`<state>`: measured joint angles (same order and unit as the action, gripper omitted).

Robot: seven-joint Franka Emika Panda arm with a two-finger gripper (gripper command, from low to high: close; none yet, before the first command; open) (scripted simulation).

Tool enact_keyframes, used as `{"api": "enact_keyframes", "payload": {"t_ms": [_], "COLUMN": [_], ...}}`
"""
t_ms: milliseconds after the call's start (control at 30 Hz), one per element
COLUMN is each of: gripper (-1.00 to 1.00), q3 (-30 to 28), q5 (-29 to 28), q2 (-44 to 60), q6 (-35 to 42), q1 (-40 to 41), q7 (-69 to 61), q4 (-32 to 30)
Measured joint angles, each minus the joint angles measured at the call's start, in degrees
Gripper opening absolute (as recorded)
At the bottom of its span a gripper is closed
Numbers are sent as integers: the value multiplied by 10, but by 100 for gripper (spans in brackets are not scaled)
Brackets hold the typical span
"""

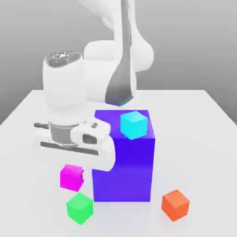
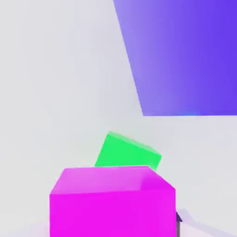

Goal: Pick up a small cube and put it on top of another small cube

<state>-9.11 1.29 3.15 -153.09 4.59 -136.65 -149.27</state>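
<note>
The small magenta cube (image 1: 71,177) hangs under my hand, just to the exterior view's left of the big blue-purple block. My gripper (image 1: 72,176) is shut on it, and a dark fingertip (image 1: 83,175) presses its side. The cube looks slightly off the table. In the hand view the magenta cube (image 2: 112,202) sits close between the fingers of my gripper (image 2: 113,222), with one fingertip (image 2: 178,217) at its edge. The small green cube (image 1: 79,208) rests on the table a short way in front of the magenta one, apart from it; the hand view shows the green cube (image 2: 127,152) just beyond it.
The big blue-purple block (image 1: 124,162) stands right beside the hand, with a cyan cube (image 1: 134,124) on top. An orange cube (image 1: 175,204) lies on the white table (image 1: 203,139) at the exterior view's right front. The block's face (image 2: 185,55) is close in the hand view.
</note>
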Motion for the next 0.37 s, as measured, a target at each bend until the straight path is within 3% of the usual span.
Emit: {"api": "enact_keyframes", "payload": {"t_ms": [300,333,367], "gripper": [-100,100,100], "q3": [14,16,16], "q5": [38,41,41], "q2": [88,95,95], "q6": [-79,-85,-85], "q1": [6,7,7], "q7": [-30,-31,-31], "q4": [3,3,3]}}
